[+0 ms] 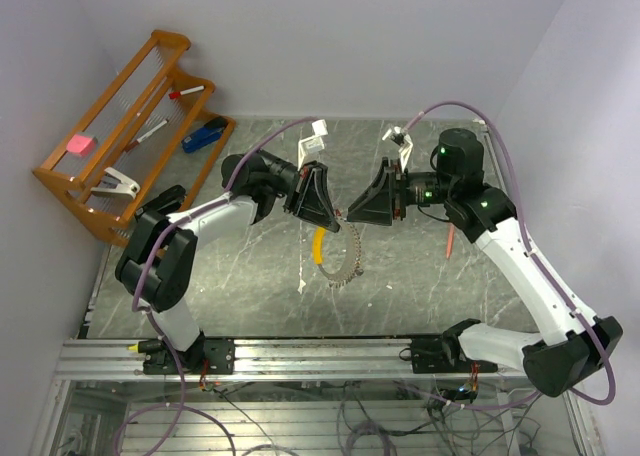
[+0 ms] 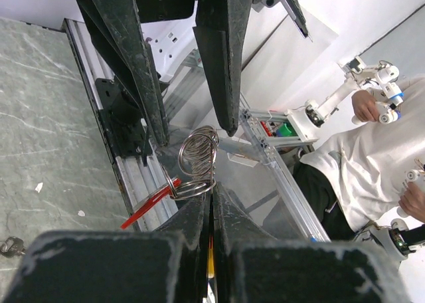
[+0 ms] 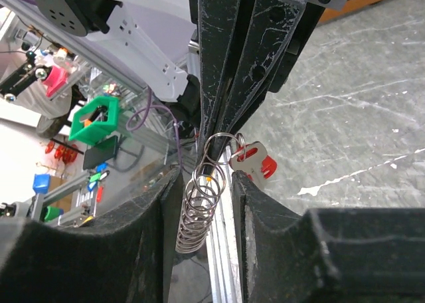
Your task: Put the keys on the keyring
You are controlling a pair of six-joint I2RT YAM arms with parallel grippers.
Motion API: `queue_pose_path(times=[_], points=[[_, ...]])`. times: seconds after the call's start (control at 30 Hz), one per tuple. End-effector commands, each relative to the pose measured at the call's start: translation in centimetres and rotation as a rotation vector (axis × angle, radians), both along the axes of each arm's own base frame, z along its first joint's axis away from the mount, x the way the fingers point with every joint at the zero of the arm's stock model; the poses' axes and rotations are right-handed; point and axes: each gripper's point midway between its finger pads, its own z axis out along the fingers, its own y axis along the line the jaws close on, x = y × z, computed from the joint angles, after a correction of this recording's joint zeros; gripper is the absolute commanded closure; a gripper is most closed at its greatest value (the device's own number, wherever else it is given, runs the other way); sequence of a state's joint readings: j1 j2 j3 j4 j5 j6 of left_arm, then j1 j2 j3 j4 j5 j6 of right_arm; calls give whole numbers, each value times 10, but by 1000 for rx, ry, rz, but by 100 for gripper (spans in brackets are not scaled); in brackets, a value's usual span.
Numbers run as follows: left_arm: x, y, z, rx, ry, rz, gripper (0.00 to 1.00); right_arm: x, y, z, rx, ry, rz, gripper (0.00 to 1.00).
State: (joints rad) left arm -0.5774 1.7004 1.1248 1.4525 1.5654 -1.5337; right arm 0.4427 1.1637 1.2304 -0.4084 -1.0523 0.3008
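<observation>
The keyring [image 1: 347, 253], a silvery coiled ring with a yellow-orange tag [image 1: 319, 244], hangs above the table between my two grippers. My left gripper [image 1: 326, 208] is shut on the ring's top; in the left wrist view [image 2: 212, 206] the coil [image 2: 198, 155] rises from its tips and the tag shows between the fingers. The red-headed key [image 3: 257, 162] hangs from a small loop on the coil and also shows in the left wrist view [image 2: 149, 207]. My right gripper [image 3: 204, 178] is open, its fingers on either side of the coil [image 3: 199, 206]. The brass key [image 2: 8, 246] lies on the table.
A thin red stick [image 1: 450, 241] lies on the marble table [image 1: 240, 286] at the right. A wooden rack [image 1: 120, 136] with a blue stapler, markers and a pink block stands at the back left. The metal rail [image 1: 320, 356] runs along the near edge.
</observation>
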Motion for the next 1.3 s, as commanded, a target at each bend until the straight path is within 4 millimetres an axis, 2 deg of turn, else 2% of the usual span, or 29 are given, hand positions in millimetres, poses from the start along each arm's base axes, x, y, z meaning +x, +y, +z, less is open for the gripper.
queue_pose_path(times=[0.0, 0.1, 0.33, 0.5, 0.8, 1.0, 1.27], points=[[-9, 9, 14, -44, -109, -6, 93, -9, 3, 13, 54, -22, 36, 66], [-8, 8, 15, -41, -104, -6, 93, -11, 8, 8, 37, -7, 41, 70], [-3, 5, 18, -33, -89, -6, 93, -21, 13, 4, 4, 5, 55, 70], [-1, 4, 22, -29, -81, -5, 93, -24, 12, 0, -14, 16, 48, 77], [-1, 4, 30, -31, -80, -3, 93, -21, 9, -7, -43, 14, 10, 84], [-2, 5, 35, -34, -83, -2, 91, -10, 5, -11, -68, -44, -57, 99], [-3, 5, 40, -39, -84, -1, 88, -12, 7, -18, -72, -42, -56, 100]])
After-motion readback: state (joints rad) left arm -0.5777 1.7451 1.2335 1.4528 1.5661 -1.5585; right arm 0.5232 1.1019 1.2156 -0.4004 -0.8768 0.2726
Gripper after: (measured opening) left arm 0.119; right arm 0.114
